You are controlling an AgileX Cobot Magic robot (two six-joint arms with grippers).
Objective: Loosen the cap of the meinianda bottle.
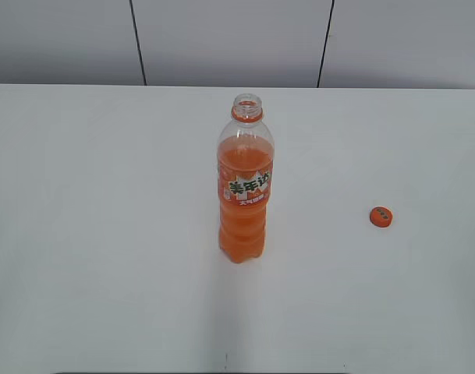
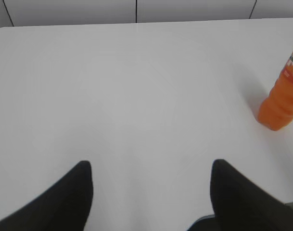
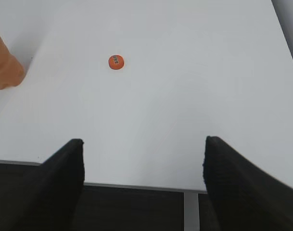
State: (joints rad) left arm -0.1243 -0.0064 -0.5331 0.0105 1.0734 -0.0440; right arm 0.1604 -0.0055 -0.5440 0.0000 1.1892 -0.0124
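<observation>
The meinianda bottle (image 1: 246,187) stands upright in the middle of the white table, its mouth open with no cap on it. Its lower body shows at the right edge of the left wrist view (image 2: 282,98) and at the left edge of the right wrist view (image 3: 3,67). The orange cap (image 1: 381,216) lies flat on the table to the right of the bottle and shows in the right wrist view (image 3: 116,61). My left gripper (image 2: 151,166) is open and empty above the table, left of the bottle. My right gripper (image 3: 144,144) is open and empty over the table's front edge. Neither arm shows in the exterior view.
The white table (image 1: 104,234) runs to a grey panelled wall (image 1: 221,39) at the back. Its front edge (image 3: 136,185) lies under my right gripper, with dark floor below. The table's right edge (image 3: 286,43) shows in the right wrist view.
</observation>
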